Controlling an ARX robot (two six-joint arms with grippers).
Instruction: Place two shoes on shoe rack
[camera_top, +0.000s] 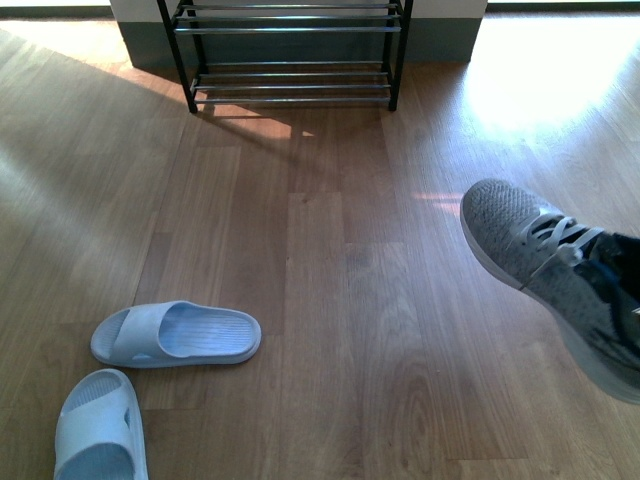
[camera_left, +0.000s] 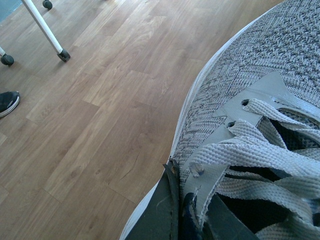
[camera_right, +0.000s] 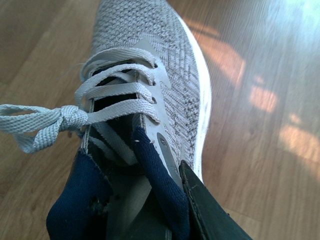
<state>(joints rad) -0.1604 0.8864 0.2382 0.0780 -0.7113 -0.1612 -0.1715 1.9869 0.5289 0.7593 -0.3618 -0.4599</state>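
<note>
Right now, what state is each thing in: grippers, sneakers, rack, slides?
left gripper: shut on left gripper's sneaker at its collar.
right gripper: shut on right gripper's sneaker at its collar.
left gripper's sneaker: laced, out of the front view.
right gripper's sneaker: laced and knotted, tilted, seemingly off the floor.
shoe rack: upright, no shoe on the bars in view.
two slides: soles down on the floor, apart.
</note>
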